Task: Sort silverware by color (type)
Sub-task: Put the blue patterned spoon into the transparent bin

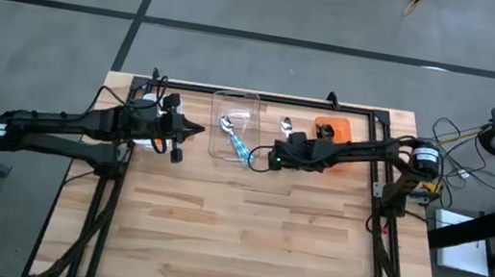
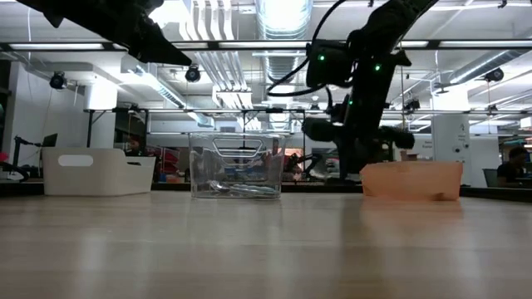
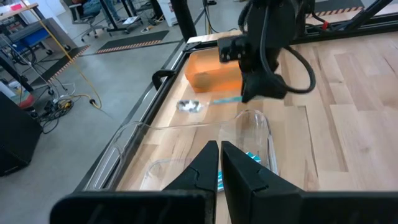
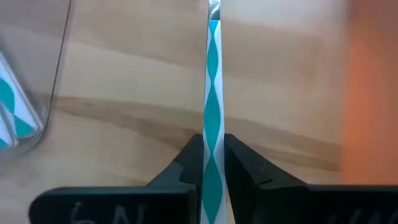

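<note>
Spoon handle [image 4: 212, 93], teal-striped, sits clenched between the right pincer [image 4: 212, 163] fingers, seemingly just above the table [image 4: 124, 74].

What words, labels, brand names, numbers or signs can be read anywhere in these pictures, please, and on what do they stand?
None can be read.
Right gripper: pale marks on its dark body at the right wrist view's bottom edge, cut off and illegible.
Clear bin, white bin, orange bin: no lettering visible.
Room behind: any signs too small to read.
</note>
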